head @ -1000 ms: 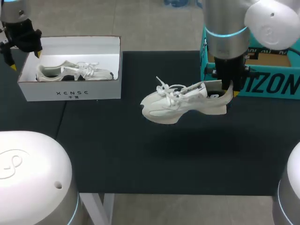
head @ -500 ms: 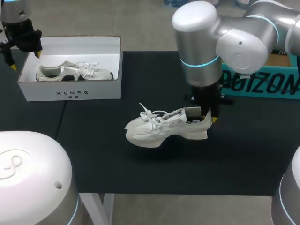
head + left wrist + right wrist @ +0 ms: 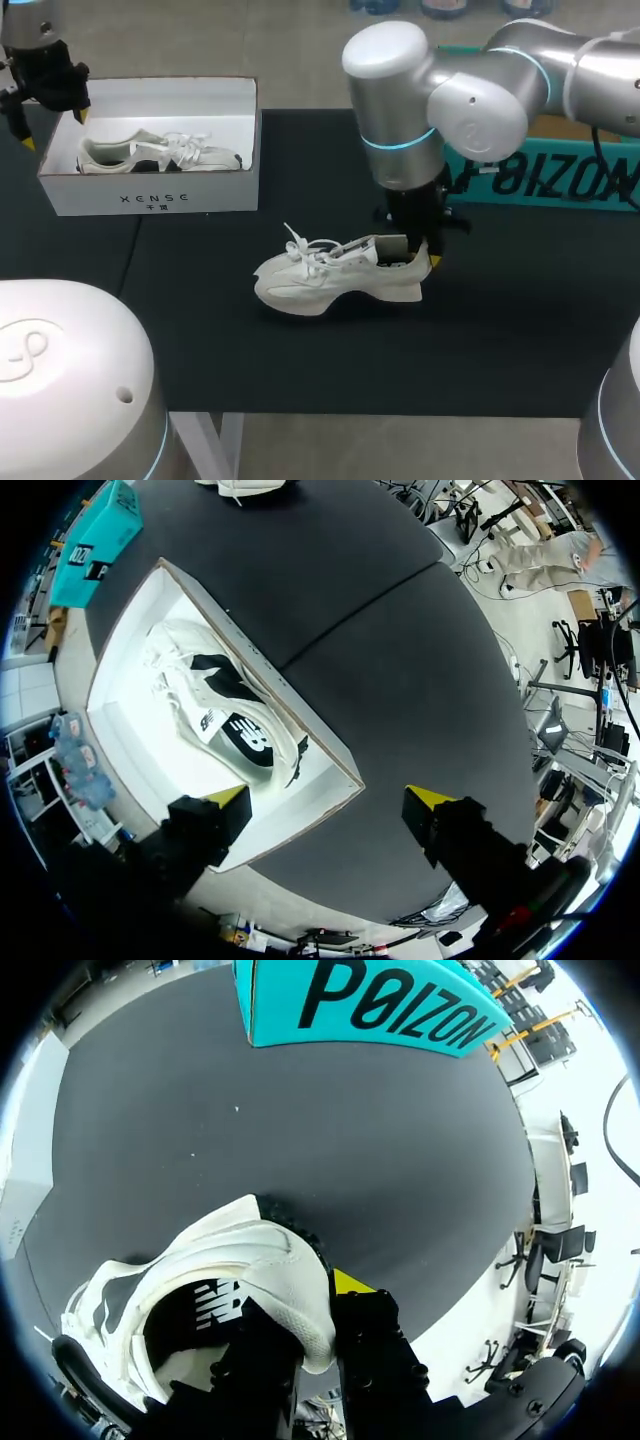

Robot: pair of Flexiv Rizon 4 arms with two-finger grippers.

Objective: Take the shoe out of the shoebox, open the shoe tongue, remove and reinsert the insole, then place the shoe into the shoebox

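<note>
Currently R hand (image 3: pixel 415 256) pinches the shoe (image 3: pixel 320 281) by its heel collar, one finger inside. L hand (image 3: pixel 330 800) hangs open over the shoebox (image 3: pixel 150 201) corner.

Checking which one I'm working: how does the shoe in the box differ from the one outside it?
The boxed shoe sits upright in the shoebox, untouched; the left claw hangs open above. The loose shoe is sole down over the table, heel pinched by the right claw. Both are white with white laces.
</note>
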